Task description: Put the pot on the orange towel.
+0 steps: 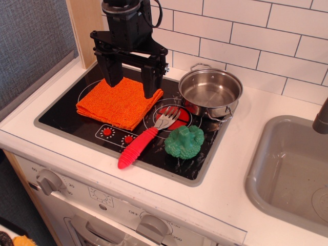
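The shiny steel pot (210,91) stands empty at the back right of the black stovetop (66,117), with wire loop handles at its back and front. The orange towel (119,101) lies flat on the left half of the stovetop. My gripper (131,84) hangs over the towel's back edge, open and empty, one finger (113,73) on the left and the other (151,82) on the right. The pot is to the right of the gripper, apart from it.
A fork with a red ribbed handle (139,146) lies in front of the towel, prongs toward the pot. A green toy broccoli (184,141) sits in front of the pot. A grey sink (292,171) is at the right. A tiled wall (246,36) is behind.
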Tool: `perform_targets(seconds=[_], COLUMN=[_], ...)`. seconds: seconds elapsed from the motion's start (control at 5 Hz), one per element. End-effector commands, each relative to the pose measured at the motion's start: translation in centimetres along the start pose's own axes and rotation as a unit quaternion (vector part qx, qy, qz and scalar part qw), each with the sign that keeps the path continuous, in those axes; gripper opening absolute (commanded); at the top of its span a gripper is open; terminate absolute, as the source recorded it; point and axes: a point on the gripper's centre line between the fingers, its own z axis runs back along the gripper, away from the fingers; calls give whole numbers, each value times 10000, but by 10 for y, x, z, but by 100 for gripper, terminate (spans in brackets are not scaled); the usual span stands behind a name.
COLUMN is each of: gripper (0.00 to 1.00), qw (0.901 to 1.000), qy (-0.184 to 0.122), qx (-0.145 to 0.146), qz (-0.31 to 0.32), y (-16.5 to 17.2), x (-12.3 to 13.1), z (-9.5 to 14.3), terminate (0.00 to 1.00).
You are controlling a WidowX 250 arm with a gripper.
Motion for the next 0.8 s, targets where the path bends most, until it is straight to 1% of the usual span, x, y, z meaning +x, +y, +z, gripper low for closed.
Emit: perform_targets(seconds=[0.0,0.2,0.4,0.6], gripper=[100,100,100,100], qw=[10000,9999,9996,9982], qy=[0,31,-17,-204], qx=[0,-62,-4,86], qz=[0,93,283,559], y=[0,1,4,9], x=[0,9,26,56], z=[0,-6,-14,-23], terminate=[0,0,0,0])
